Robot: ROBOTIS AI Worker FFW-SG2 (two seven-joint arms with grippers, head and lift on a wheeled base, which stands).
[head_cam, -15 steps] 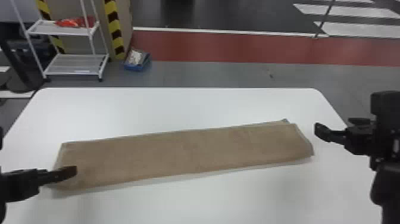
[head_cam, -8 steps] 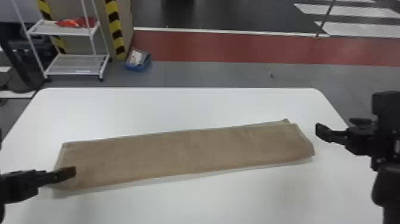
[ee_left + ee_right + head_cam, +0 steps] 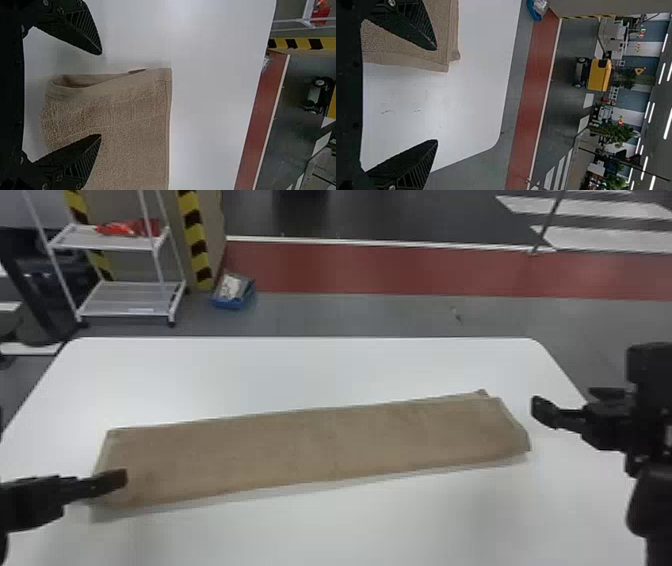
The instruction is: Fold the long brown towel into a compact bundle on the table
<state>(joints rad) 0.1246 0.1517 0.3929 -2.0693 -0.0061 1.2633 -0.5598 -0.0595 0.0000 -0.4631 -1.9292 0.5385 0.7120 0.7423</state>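
The brown towel [image 3: 310, 445] lies flat as a long folded strip across the white table, its right end slightly farther back. My left gripper [image 3: 107, 481] is at the towel's left end, one finger over the near corner. In the left wrist view my left gripper [image 3: 100, 94] stands open, with the layered end of the towel [image 3: 130, 118] between and beyond its fingers, not pinched. My right gripper [image 3: 567, 401] is just off the towel's right end. Seen from the right wrist, my right gripper [image 3: 436, 95] is open too, one finger over the towel's corner [image 3: 407, 43].
The white table [image 3: 300, 375] has bare surface behind and in front of the towel. Beyond its far edge stand a white wire shelf cart [image 3: 115, 297] and a blue bin [image 3: 232, 292] on the floor.
My left gripper has drifted very slightly left and my right gripper very slightly right. The towel has kept its place and shape.
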